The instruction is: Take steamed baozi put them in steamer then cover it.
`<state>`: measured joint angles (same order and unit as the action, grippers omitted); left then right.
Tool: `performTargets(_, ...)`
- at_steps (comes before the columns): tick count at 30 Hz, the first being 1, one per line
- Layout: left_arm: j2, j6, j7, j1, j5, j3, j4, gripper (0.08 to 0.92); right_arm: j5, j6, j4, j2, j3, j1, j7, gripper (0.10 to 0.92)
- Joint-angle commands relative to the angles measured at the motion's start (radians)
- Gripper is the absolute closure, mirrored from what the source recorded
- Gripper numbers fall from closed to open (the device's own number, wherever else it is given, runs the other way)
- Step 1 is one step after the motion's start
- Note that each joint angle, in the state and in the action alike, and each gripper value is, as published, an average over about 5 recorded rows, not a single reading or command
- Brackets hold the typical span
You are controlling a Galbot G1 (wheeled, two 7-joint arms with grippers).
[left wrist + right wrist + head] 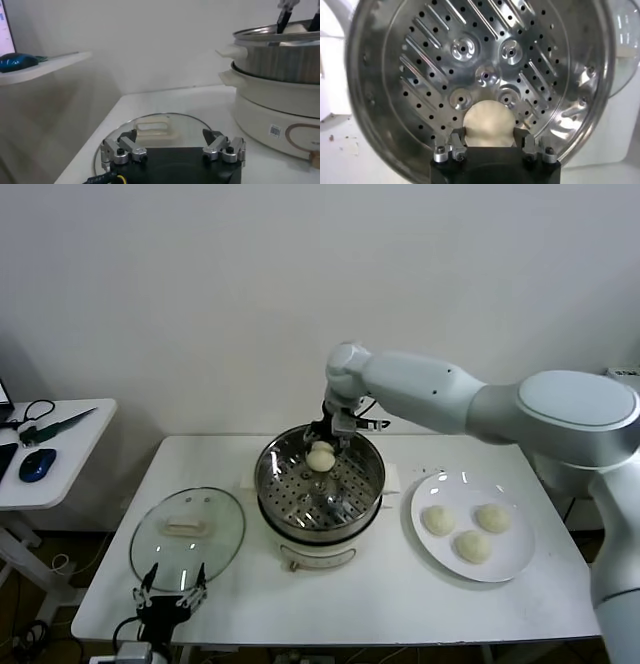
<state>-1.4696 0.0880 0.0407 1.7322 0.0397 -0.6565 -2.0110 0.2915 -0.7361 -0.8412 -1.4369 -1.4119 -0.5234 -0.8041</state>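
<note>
White dough, one bun, lies between the right gripper's open fingers, low inside the steamer. It should be lifted away from straight up. The left gripper is spread wide by the lid.

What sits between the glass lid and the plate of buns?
The steamer, in the head view, standing between the lid and the plate.

A lab: bare white wall, white table, side desk with mouse.
</note>
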Motion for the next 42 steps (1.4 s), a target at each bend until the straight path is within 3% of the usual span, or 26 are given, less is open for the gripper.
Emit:
performTargets(1,-0.001,-0.001,0.001,0.001,0.001,-0.001,-0.002,0.177,0.032,-0.028,0.084,-0.054,0.012,0.046,0.016,0.323)
performTargets(7,-0.005,-0.001,0.002,0.006,0.001,0.001,-0.009,0.177,-0.177,0.002,-0.029,-0.006,-0.068,-0.068,-0.028,0.21)
performTargets(14,-0.013,0.001,0.0,0.012,-0.002,0.008,-0.021,0.177,-0.505,-0.004,-0.162,0.146,-0.202,-0.314,-0.11,0.203)
performTargets(18,-0.013,0.002,-0.001,0.014,-0.002,0.008,-0.025,0.177,-0.837,0.173,-0.293,0.295,-0.416,-0.489,-0.193,0.202)
performTargets(21,-0.01,0.001,-0.001,0.014,-0.001,0.006,-0.025,0.177,-0.964,0.405,-0.412,0.445,-0.542,-0.588,-0.223,0.203)
performTargets(27,-0.006,0.001,-0.002,0.006,0.001,0.006,-0.022,0.177,-0.916,0.77,-0.591,0.731,-0.698,-0.617,-0.163,0.203)
performTargets(33,-0.006,0.001,-0.003,0.003,0.002,0.007,-0.021,0.177,-0.892,0.947,-0.704,0.864,-0.673,-0.482,-0.075,0.203)
performTargets(42,-0.011,-0.002,-0.002,0.01,0.0,0.004,-0.021,0.177,-0.835,1.036,-0.563,0.844,-0.304,-0.069,0.024,0.203)
